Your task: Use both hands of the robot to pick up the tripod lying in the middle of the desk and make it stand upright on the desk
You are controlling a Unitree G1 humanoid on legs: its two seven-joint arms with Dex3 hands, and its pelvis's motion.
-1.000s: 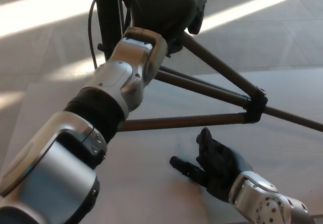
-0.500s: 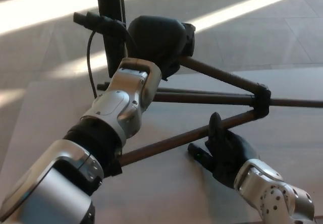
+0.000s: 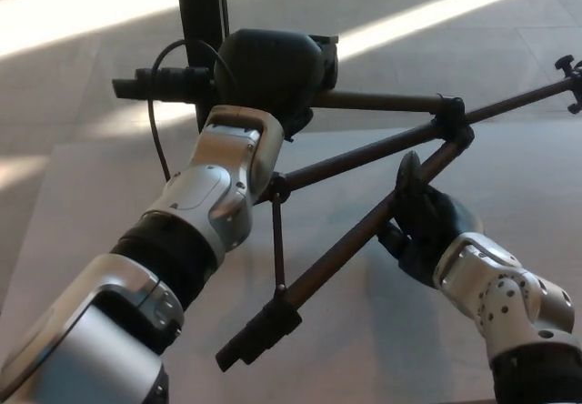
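Pale grey desk (image 3: 82, 204): left hand (image 3: 273, 72) clasps the black metal tripod (image 3: 364, 154) near one foot, right hand (image 3: 420, 217) curls round one leg; lower feet evenly, judged

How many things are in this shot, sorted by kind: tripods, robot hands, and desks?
Tripod: 1
Robot hand: 2, the left robot hand and the right robot hand
Desk: 1
Total: 4
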